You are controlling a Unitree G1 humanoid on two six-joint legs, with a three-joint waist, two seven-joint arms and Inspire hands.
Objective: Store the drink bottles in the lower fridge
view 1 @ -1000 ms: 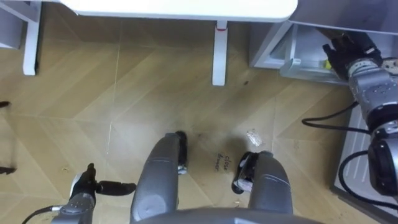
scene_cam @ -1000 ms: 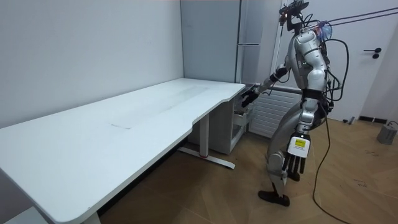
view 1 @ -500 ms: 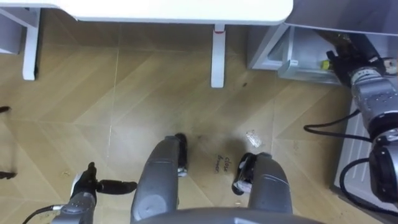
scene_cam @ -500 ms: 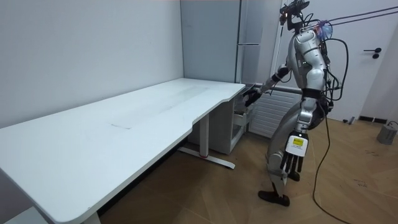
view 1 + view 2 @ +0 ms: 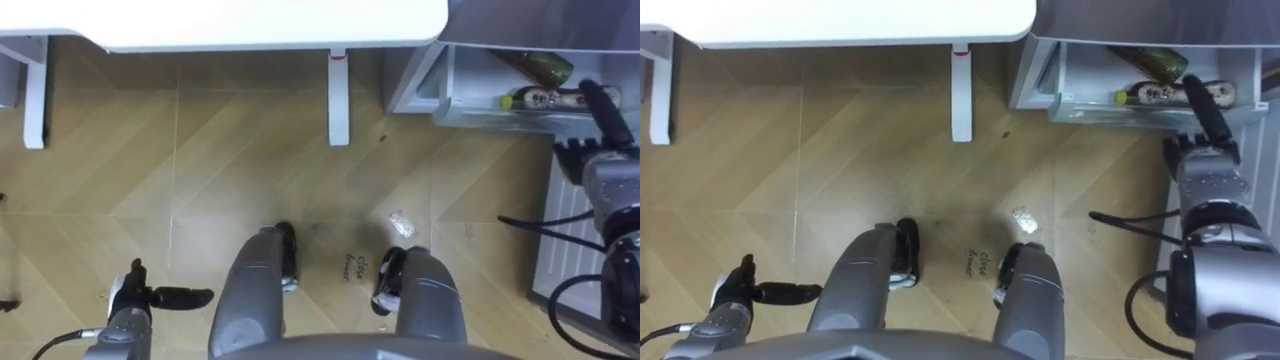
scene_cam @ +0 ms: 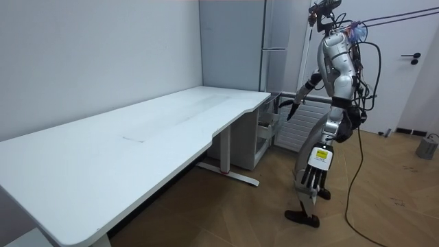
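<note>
Right eye view: right hand (image 5: 1204,162) fingers straight at drawer (image 5: 1085,104) edge.

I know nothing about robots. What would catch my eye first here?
A humanoid stands on the wooden floor beside a long white desk. Its open right hand is held out before the open lower fridge, where bottles lie. The left hand hangs by its leg.

You had bright, even light from overhead: the white desk (image 5: 250,20) glared nearly featureless, the wood floor (image 5: 200,160) carried a soft sheen, and the lower fridge (image 5: 500,80) sat slightly dimmer.
</note>
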